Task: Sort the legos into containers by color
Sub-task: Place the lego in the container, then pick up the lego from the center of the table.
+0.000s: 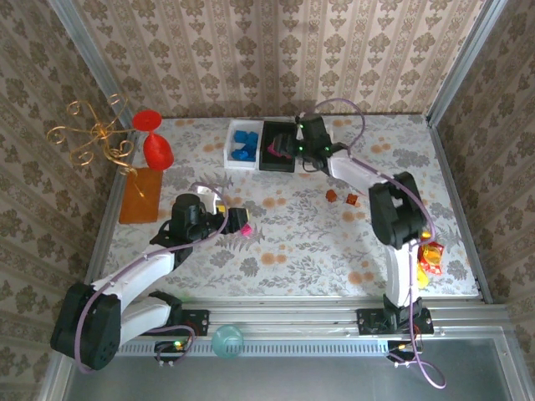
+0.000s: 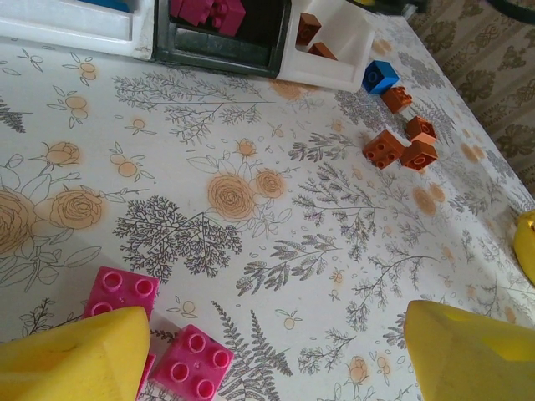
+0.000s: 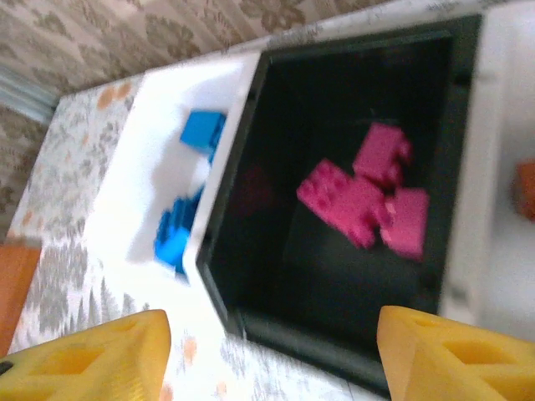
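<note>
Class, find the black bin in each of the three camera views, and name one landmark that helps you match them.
Top external: the black bin sits at the far middle of the table.
Left wrist: the black bin lies along the top edge, with pink legos inside.
Right wrist: the black bin spreads across the centre, with pink legos inside.
Shared landmark: the white bin directly on its left.

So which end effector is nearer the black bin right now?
Right. The right end effector hangs over the black bin; the left end effector is far back toward the bases, over three pink bricks.
</note>
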Robot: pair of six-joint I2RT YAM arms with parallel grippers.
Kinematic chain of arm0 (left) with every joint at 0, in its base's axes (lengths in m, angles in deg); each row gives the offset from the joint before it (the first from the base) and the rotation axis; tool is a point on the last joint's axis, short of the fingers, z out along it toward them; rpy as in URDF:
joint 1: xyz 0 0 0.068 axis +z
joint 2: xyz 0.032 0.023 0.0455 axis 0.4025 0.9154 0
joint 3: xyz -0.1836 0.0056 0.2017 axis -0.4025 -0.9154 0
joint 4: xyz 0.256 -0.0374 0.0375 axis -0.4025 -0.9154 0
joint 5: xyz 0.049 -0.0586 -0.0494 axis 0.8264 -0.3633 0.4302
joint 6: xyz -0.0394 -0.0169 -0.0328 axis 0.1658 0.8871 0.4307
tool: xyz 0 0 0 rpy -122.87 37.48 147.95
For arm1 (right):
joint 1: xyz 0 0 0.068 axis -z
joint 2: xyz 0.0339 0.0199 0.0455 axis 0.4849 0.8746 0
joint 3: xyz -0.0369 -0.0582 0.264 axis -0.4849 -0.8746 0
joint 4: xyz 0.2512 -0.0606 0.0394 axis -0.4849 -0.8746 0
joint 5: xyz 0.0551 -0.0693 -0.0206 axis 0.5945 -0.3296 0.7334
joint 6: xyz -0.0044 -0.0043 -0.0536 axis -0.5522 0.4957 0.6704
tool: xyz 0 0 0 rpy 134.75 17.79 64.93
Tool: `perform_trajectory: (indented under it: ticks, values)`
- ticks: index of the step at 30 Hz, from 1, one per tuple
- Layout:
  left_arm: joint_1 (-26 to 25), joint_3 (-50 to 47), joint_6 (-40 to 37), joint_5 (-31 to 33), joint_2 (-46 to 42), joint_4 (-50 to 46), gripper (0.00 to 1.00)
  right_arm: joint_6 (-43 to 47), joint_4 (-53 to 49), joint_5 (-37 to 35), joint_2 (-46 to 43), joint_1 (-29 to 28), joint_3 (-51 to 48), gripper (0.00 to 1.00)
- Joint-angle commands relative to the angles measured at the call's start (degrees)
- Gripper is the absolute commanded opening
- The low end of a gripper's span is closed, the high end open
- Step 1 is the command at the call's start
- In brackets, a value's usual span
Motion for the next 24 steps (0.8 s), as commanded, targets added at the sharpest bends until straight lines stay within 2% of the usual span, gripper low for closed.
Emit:
perform_trajectory:
  ticks: [1, 4, 7, 10, 18, 24]
  values:
    - [-0.35, 2.10, -0.20, 0.93, 0.03, -1.68, 0.81, 5.19, 2.25, -0.08, -10.70, -0.07, -9.95, 0.71]
    - [-0.32, 3.74, -1.96, 4.01, 0.95, -6.97, 0.81, 8.23, 1.49, -0.78, -18.28, -0.22, -21.08, 0.73]
    - [-0.28, 6.75, -4.95, 6.90, 3.67, -14.06, 0.81, 10.49, -0.84, -3.15, -24.16, -0.22, -28.32, 0.76]
    - [-2.77, 10.06, -7.81, 11.28, 6.66, -20.75, 0.80, 10.72, -1.26, -4.57, -27.86, 0.02, -33.21, 0.78]
    - [-4.23, 10.68, -7.67, 17.42, 8.76, -29.42, 0.74, 7.44, 2.57, -3.48, -30.51, 0.46, -38.69, 0.80]
    - [-4.23, 11.90, -7.69, 18.48, 14.07, -29.82, 0.68, 6.93, 3.01, -1.87, -29.01, 0.46, -38.11, 0.80]
